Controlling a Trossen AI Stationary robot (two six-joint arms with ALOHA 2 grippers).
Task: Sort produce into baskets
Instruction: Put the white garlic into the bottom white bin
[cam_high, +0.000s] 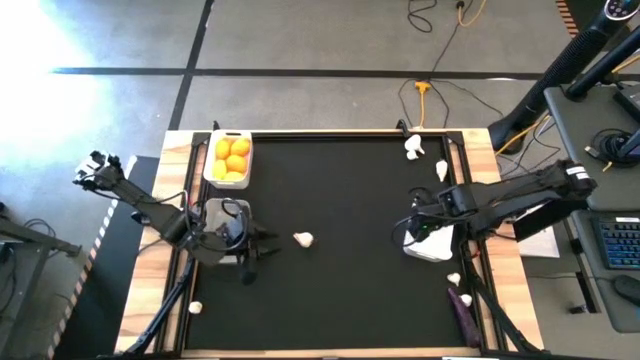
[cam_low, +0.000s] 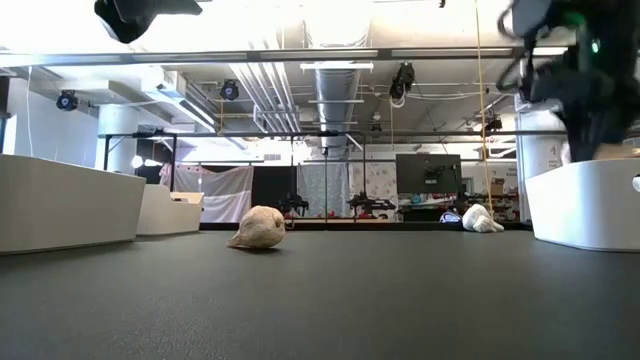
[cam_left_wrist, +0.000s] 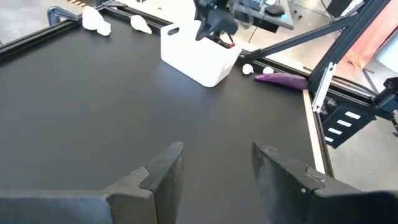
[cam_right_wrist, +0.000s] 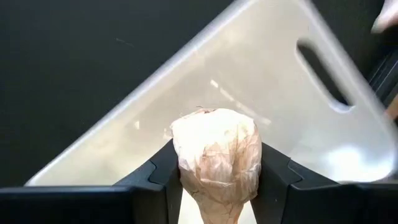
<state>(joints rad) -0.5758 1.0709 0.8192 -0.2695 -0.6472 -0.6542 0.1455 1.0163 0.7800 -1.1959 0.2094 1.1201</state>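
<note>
My right gripper (cam_right_wrist: 214, 186) is shut on a white papery garlic bulb (cam_right_wrist: 214, 155) over the open white basket (cam_right_wrist: 261, 93) at the table's right; it also shows in the high view (cam_high: 418, 228). My left gripper (cam_left_wrist: 214, 168) is open and empty over the bare mat, beside a second basket (cam_high: 225, 222) at the left. A third basket (cam_high: 228, 158) at the far left holds several yellow-orange citrus fruits. Another garlic bulb (cam_high: 303, 239) lies on the mat mid-table, between the grippers. A purple eggplant (cam_high: 462, 305) lies at the near right edge. My right gripper pinches the garlic bulb by two opposite sides (cam_right_wrist: 180, 158) between its two fingers. The fingers come from above, pointing down. The bulb is lifted clear, over the inside of the right basket.
Loose garlic bulbs lie at the far right (cam_high: 413, 148) (cam_high: 441, 168), near the right basket (cam_high: 453, 278) and at the near left corner (cam_high: 196, 307). The black mat (cam_high: 340, 190) is ringed by a wooden table rim with dark rails.
</note>
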